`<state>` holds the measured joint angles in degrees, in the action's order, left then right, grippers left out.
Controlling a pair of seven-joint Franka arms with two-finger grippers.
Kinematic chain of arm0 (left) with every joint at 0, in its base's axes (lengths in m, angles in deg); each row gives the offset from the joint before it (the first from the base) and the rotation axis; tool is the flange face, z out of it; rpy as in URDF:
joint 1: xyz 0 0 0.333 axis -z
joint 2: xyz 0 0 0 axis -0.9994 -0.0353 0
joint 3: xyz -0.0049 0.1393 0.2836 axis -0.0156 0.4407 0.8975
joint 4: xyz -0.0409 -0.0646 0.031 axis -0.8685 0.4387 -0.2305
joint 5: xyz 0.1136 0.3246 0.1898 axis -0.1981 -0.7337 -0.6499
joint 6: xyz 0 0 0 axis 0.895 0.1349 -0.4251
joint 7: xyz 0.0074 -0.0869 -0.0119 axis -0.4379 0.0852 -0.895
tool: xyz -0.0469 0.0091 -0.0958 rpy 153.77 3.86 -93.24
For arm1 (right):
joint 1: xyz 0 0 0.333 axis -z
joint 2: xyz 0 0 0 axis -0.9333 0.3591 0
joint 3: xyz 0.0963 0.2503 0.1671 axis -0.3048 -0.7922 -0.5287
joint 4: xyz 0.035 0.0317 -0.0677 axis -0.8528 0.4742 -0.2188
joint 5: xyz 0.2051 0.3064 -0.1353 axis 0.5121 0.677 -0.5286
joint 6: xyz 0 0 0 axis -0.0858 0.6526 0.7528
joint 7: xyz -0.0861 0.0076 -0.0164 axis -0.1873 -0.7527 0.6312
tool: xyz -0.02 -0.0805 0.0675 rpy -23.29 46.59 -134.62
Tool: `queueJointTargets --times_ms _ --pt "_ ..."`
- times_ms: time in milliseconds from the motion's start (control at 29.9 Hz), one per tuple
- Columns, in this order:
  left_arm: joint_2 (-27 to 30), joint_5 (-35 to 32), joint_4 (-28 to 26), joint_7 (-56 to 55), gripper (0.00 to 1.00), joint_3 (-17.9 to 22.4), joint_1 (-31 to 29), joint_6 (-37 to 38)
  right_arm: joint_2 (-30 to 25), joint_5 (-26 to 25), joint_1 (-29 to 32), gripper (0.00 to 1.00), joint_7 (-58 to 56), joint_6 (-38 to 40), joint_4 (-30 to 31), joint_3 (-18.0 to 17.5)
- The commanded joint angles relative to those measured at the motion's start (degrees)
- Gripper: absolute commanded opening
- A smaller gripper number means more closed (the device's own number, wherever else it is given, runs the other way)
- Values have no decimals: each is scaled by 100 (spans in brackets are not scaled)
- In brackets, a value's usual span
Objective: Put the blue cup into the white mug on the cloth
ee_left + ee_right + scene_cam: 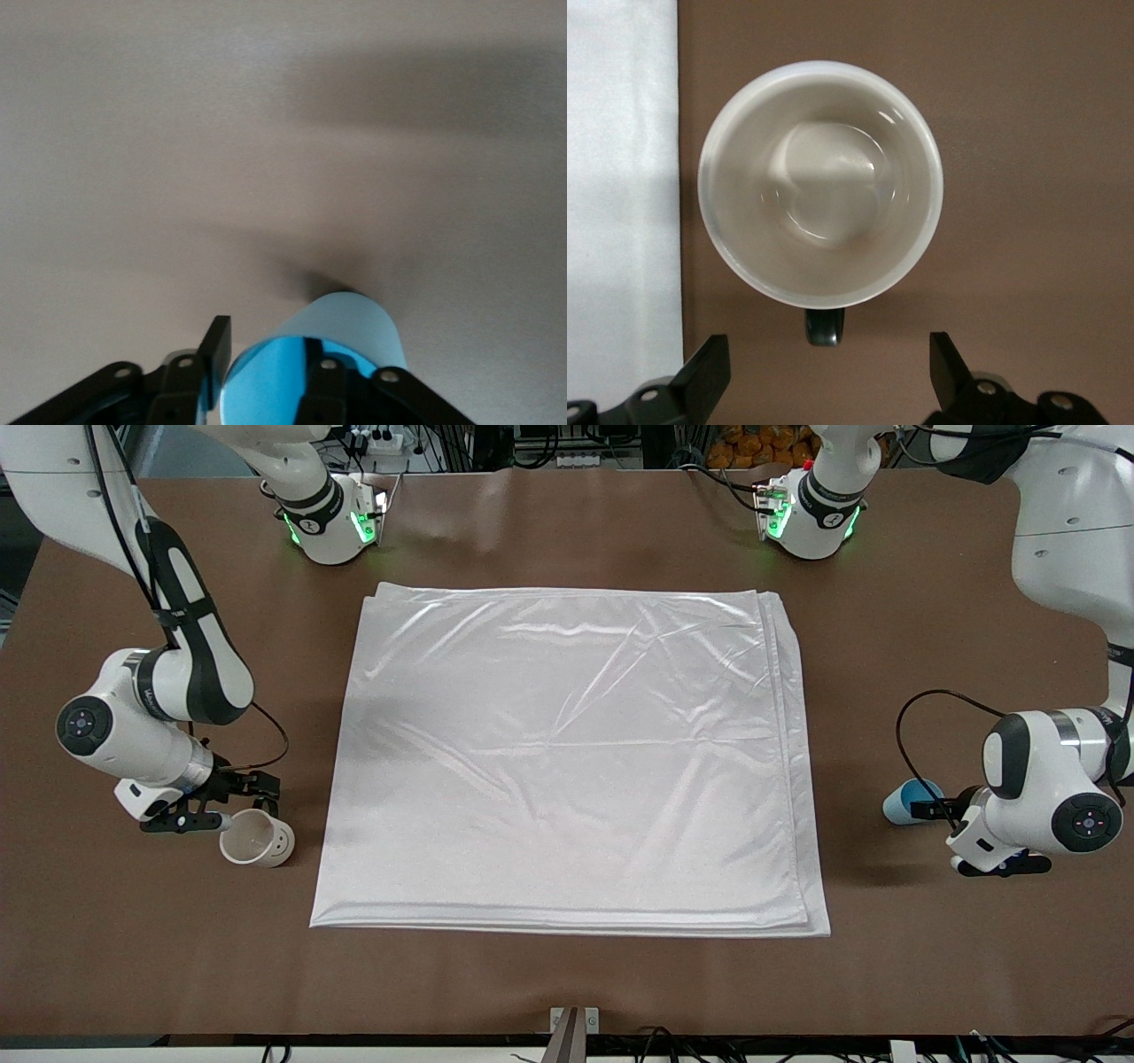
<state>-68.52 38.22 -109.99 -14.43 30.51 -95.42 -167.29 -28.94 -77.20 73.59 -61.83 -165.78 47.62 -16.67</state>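
Note:
The white mug (pixel 257 839) stands upright on the brown table, off the cloth (pixel 567 762), at the right arm's end. My right gripper (pixel 241 808) is open and low beside it. In the right wrist view (pixel 828 354) its fingers stand apart on either side of the black handle (pixel 825 328), not touching it; the mug (pixel 819 181) is empty and the cloth's edge (pixel 620 177) shows. The blue cup (pixel 908 802) is tipped on its side at the left arm's end, mouth toward my left gripper (pixel 930 809). That gripper (pixel 270 338) is shut on the cup's (pixel 354 323) wall, one finger inside, one outside.
The brown table (pixel 567 974) runs round the cloth on every side. Both arm bases (pixel 332 522) stand along the table edge farthest from the front camera. A small metal bracket (pixel 574 1020) sits at the edge nearest that camera.

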Motion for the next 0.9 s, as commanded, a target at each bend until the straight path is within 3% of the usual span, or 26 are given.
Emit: queueJointTargets --times_ms 0,200,367,468,601,869 --pt "-1 -17 -2 -150 0 -23 -47 -46 232 31 -51 54 47 -83 -196 -3" --pt "43 -17 -2 -124 0 -23 -38 -46 241 40 -51 34 38 -30 -258 -3" --pt "139 -17 16 -124 0 -40 6 -3 224 40 -42 31 21 -30 -258 6" --pt "227 -17 16 -124 0 -40 6 24 215 40 -42 24 -6 -21 -267 6" --pt "333 -17 16 -124 0 -58 6 59 180 31 -42 0 -15 -21 -284 6" --pt "587 -9 25 -124 0 -93 15 77 -329 31 -51 0 -6 364 -267 -2"
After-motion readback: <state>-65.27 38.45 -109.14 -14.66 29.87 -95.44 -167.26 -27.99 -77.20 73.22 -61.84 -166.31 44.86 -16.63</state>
